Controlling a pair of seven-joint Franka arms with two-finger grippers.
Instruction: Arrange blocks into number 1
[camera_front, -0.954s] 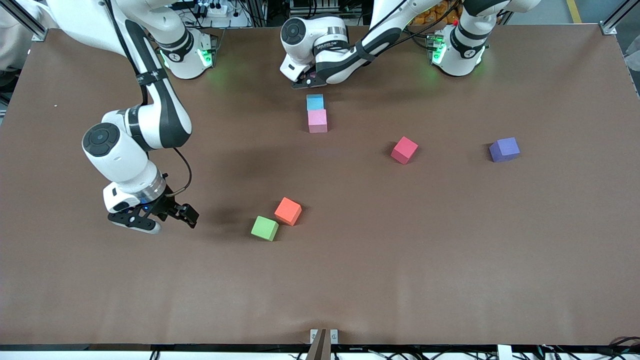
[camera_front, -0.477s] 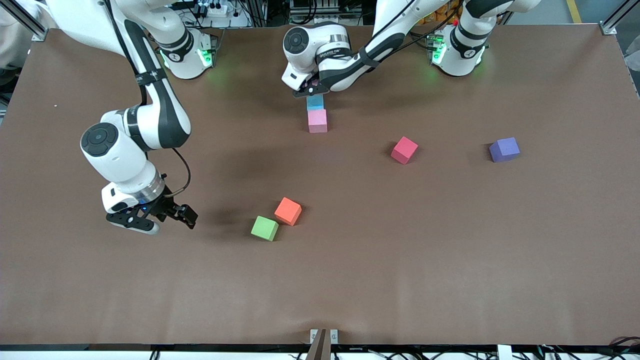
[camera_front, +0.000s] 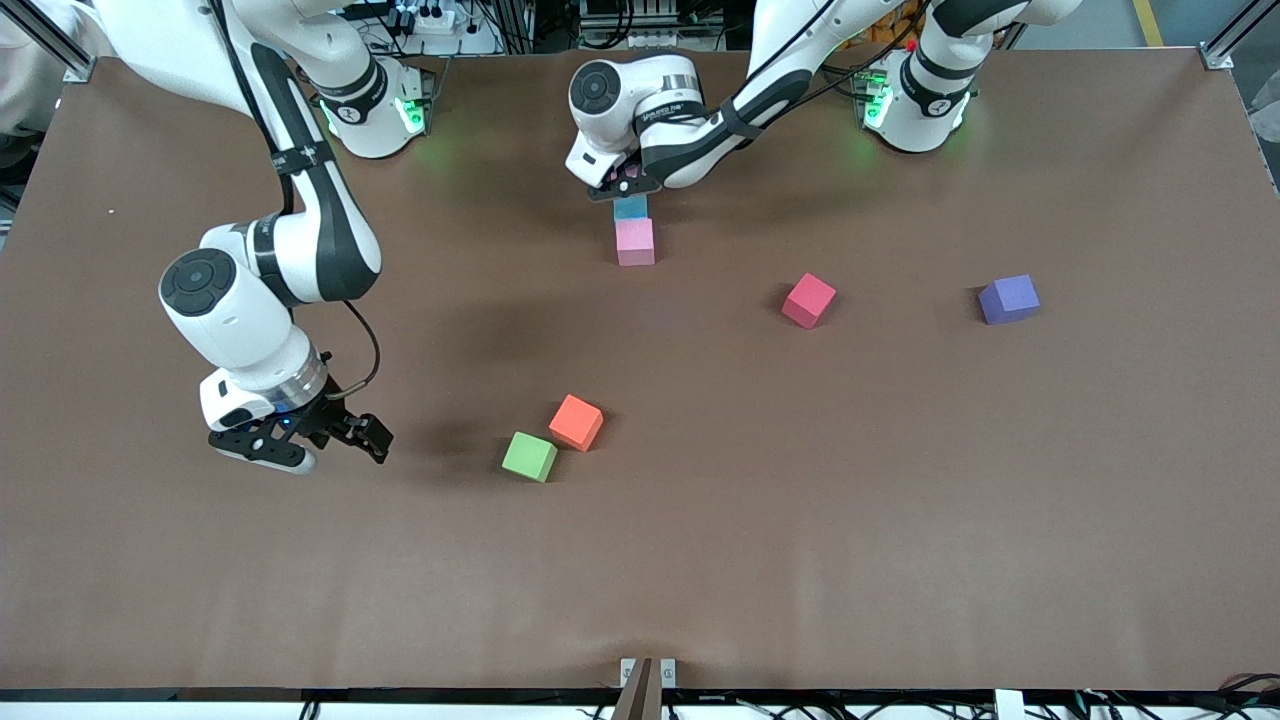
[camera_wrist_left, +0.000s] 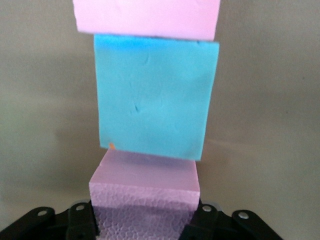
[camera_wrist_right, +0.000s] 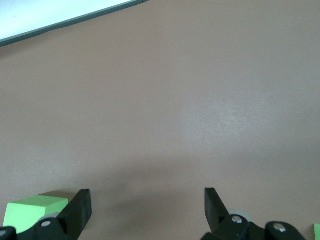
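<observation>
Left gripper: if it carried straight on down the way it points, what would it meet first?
Probably bare table. The left gripper holds a pink block whose underside would land first, close beside the blue block at the row's end; the gap between them is hard to judge.

Front high, facing arms; wrists close, facing table (camera_front: 900, 520).

Blue cube (camera_front: 630, 208) touching pink cube (camera_front: 635, 242); crimson (camera_front: 808, 300), purple (camera_front: 1008, 299), orange (camera_front: 576, 422), green (camera_front: 529, 456) cubes scattered.
</observation>
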